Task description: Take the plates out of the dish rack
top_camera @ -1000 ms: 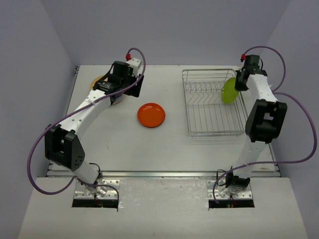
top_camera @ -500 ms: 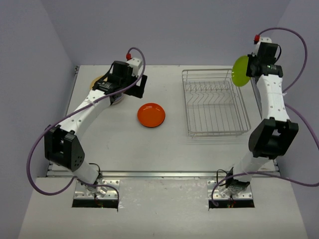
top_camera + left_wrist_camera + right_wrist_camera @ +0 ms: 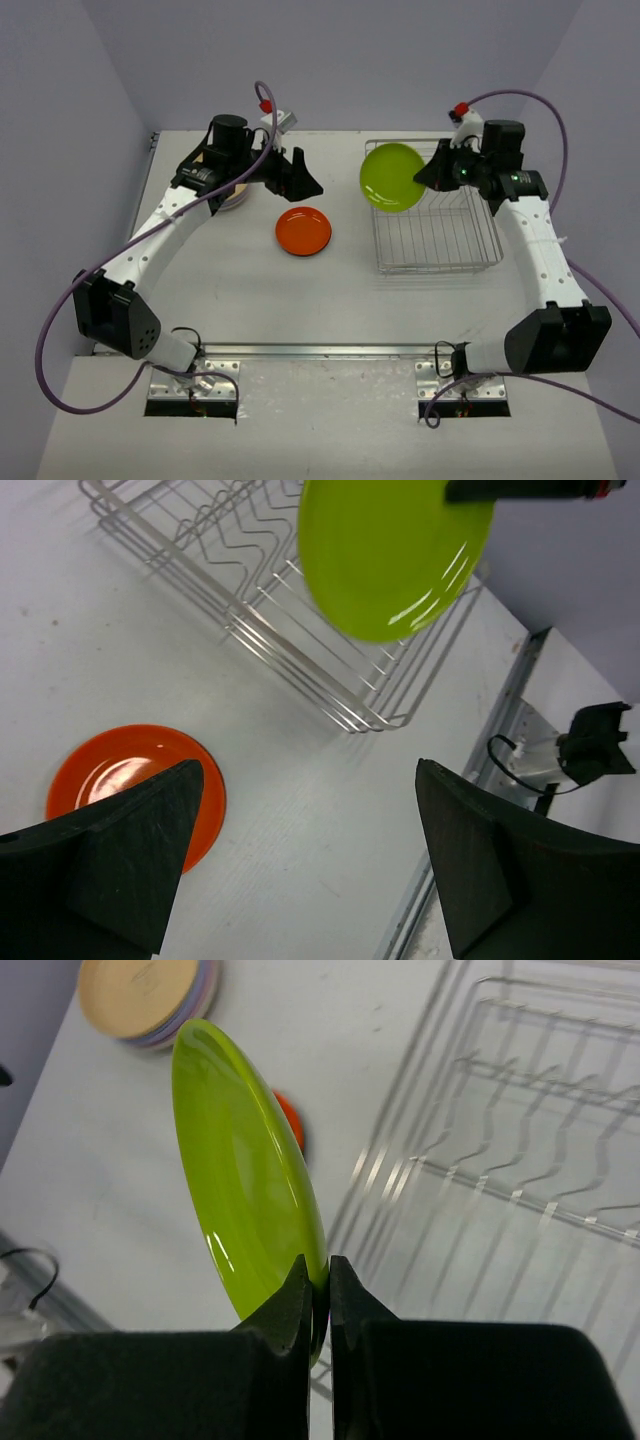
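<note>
My right gripper [image 3: 313, 1278] is pinched hard on the rim of the lime green plate [image 3: 392, 177], its fingers pressed together with only the thin edge between them. That rim pinch suits a plate that stands in slots, and the plate is now held closer to flat than on edge, its face turned mostly up. From overhead, the plate is in the air over the far-left corner of the dish rack [image 3: 437, 268], clear of the wires and on the side nearest the open table [image 3: 230, 290].

My left gripper [image 3: 310, 780] is spread wide with nothing between its fingers. It hangs above the table, its wrist camera looking across at the green plate. I judge it is placed for a handover.

The orange plate [image 3: 303, 230] lies flat on the table by itself, between the two arms. The stack of plates [image 3: 150, 1000], a tan one on top, sits at the far-left corner, well apart from the rack, so unloaded plates are being gathered on that side.

The bars I can see hold no other plate. The corner behind the green one is hidden, though, so I won't swear the rack is empty. The left gripper will need to take hold of the plate before the right one lets go, or it may land on its edge and roll.
</note>
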Available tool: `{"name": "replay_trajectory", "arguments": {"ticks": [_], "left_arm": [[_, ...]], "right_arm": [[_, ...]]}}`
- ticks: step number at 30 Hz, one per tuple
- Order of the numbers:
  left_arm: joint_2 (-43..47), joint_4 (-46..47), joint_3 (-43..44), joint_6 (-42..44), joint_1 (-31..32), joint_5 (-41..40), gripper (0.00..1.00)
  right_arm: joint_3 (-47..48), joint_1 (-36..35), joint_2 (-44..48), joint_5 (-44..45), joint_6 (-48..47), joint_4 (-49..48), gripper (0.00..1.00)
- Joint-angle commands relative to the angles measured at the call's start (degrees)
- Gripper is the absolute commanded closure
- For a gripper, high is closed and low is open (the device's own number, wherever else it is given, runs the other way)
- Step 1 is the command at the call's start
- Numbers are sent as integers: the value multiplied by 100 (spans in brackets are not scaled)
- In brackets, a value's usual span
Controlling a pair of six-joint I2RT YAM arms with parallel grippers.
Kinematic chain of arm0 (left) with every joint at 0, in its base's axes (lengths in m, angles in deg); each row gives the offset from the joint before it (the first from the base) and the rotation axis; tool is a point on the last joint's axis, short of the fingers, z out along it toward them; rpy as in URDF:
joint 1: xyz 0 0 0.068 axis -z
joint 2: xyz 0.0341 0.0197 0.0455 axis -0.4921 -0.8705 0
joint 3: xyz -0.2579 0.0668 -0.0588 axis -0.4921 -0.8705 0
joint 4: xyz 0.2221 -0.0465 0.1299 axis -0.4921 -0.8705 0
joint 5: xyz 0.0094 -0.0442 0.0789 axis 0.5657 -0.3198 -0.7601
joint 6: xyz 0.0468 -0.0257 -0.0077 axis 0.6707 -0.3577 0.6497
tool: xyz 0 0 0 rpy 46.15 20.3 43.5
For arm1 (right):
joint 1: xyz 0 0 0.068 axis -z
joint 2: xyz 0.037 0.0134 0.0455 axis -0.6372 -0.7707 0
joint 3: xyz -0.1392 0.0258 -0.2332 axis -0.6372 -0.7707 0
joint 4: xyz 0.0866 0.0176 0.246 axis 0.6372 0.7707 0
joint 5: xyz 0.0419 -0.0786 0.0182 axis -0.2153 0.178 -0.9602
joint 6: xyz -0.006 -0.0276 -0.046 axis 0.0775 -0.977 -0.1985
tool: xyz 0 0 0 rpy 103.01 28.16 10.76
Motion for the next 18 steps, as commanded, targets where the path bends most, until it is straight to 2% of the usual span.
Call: {"name": "replay_trajectory", "arguments": {"ticks": [1,6,10,14,18], "left_arm": [[-88,368,53,-436,44,1062,18],[-221,362,-63,-437,127,1118,24],[-315,312,-112,-365,201,1124,33],[-434,217,-94,-265,251,1169,54],[-505,96,-49,-177,242,1244,82]], "right_arm": [[-269,-810,353,-755,438,-397,100],[-232,-1154,303,-1045,539,-437,100],[-214,-1264,208,-1330,573,-445,100],[-132,-1340,76,-1540,661,-511,100],[-78,-1358,-2,-1550,676,-510,99]]}}
